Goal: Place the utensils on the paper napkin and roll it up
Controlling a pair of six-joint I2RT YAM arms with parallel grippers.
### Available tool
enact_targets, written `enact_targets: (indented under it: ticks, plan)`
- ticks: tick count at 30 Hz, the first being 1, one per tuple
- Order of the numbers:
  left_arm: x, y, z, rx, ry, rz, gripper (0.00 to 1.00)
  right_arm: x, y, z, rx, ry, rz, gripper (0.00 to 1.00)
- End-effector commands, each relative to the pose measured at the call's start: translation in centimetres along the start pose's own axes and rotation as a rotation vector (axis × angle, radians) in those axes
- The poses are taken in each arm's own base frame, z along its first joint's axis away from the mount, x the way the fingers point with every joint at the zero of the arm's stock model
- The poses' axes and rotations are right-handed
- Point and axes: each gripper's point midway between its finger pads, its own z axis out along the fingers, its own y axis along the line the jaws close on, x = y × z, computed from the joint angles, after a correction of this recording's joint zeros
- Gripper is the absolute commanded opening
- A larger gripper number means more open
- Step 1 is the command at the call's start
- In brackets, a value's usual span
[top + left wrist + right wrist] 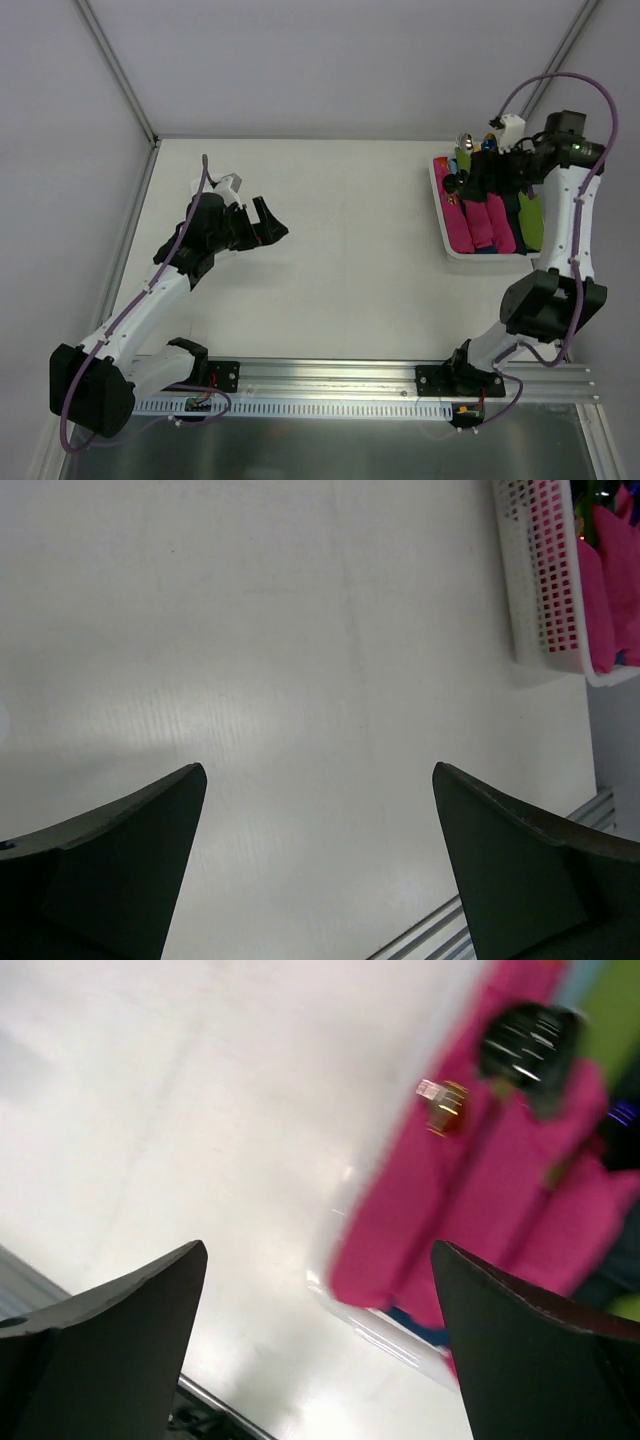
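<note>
Several magenta-pink paper napkin rolls (485,222) lie side by side in a white basket (445,238) at the far right. In the blurred right wrist view, a dark utensil head (525,1040) sticks out of the top of a pink napkin roll (470,1180). My right gripper (456,185) hovers over the basket's left part. It (315,1250) is open, with nothing between its fingers. My left gripper (274,220) hangs open and empty (320,770) over bare table at the left, far from the basket. No flat napkin or loose utensil shows on the table.
The basket also holds a green roll (530,220) and a blue roll (514,215), with shiny utensil heads (466,140) at its far end. Its perforated wall (540,590) shows at the top right of the left wrist view. A metal rail (330,375) runs along the near edge.
</note>
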Motion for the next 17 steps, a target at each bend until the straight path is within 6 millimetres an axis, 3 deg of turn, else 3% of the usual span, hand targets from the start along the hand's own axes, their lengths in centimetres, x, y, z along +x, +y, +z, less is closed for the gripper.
enact_targets:
  ticks: [1, 2, 3, 4, 5, 8, 9, 11, 13, 17]
  plan:
    - [-0.9, 1.3, -1.7, -0.077, -0.019, 0.069, 0.99, -2.8, 7.6, 0.8, -0.110, -0.130, -0.002, 0.99]
    - [-0.6, 1.6, -1.9, -0.092, -0.007, 0.076, 0.99, -2.6, 10.1, 3.4, -0.146, -0.133, 0.013, 0.99]
    - [-0.4, 1.8, -2.0, -0.101, 0.002, 0.075, 0.99, -2.7, 11.8, 3.2, -0.150, -0.170, -0.010, 0.99]
    - [-0.3, 2.0, -2.0, -0.107, 0.007, 0.075, 0.99, -2.6, 13.3, 4.1, -0.166, -0.181, -0.024, 0.99]
    - [0.1, 2.3, -1.9, -0.111, 0.020, 0.073, 0.99, -1.6, 15.5, 6.5, -0.188, -0.173, -0.039, 0.99]
    - [1.8, 3.4, -1.6, -0.134, 0.061, 0.052, 0.99, -0.8, 19.5, 8.5, -0.222, -0.208, -0.116, 0.99]
    - [2.3, 3.8, -1.5, -0.141, 0.072, 0.045, 0.99, 1.2, 20.1, 9.8, -0.230, -0.165, -0.111, 0.99]
    - [3.2, 4.4, -1.5, -0.155, 0.089, 0.031, 0.99, 2.5, 21.3, 11.2, -0.234, -0.135, -0.144, 0.99]
    - [3.6, 4.9, -1.6, -0.167, 0.082, 0.024, 0.99, 5.1, 21.8, 12.9, -0.244, -0.080, -0.143, 0.99]
    - [3.1, 4.7, -2.0, -0.154, 0.046, 0.049, 0.99, 5.7, 21.4, 13.1, -0.228, -0.078, -0.147, 0.99]
